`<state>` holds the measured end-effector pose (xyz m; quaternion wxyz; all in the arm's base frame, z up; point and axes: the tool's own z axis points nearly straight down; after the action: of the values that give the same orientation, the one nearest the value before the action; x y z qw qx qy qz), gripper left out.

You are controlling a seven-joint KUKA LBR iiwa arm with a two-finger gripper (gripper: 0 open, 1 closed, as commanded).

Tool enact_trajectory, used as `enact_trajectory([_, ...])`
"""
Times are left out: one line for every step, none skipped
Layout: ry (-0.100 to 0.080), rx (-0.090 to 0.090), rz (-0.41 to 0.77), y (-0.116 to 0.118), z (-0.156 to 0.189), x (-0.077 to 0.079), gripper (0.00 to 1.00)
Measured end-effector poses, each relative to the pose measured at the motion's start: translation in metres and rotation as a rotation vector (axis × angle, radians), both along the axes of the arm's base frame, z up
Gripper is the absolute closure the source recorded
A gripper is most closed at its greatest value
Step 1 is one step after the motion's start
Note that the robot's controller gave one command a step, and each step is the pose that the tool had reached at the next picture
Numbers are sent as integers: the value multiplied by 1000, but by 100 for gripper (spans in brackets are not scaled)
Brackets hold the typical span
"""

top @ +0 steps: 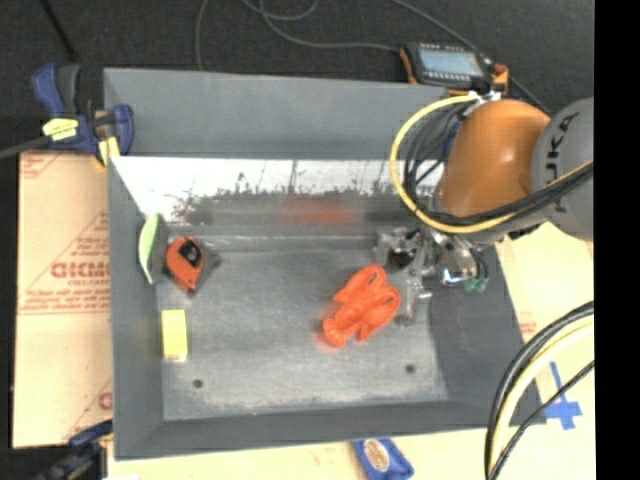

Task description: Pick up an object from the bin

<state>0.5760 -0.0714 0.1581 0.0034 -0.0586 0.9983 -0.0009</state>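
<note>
Gripper (pixel 413 290) low at right of centre in the frame, near the floor of the grey metal bin (pixel 300 398). It sits at the right edge of a lumpy orange toy (pixel 360 308); touching or just beside, I cannot tell. Nor can I tell whether my gripper is released or clenched. Well apart, at frame left: orange-and-black tape measure (pixel 183 262), yellow block (pixel 174 334) below it, pale green strip (pixel 150 246) against the left wall.

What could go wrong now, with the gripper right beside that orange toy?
The gripper sits at the right edge of the lumpy orange toy, so it may nudge it aside rather than catch it. Its uneven shape could slip from a grasp. The bin's right wall is close, leaving little room.
</note>
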Motion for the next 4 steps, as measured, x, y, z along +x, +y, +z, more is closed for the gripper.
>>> enact_trajectory([5, 0, 272, 22, -6, 5, 0])
enact_trajectory([3, -1, 331, 15, -12, 12, 0])
enact_trajectory([-3, -4, 498, 16, -74, 24, 0])
enact_trajectory([-13, -3, 515, 15, -104, 30, 100])
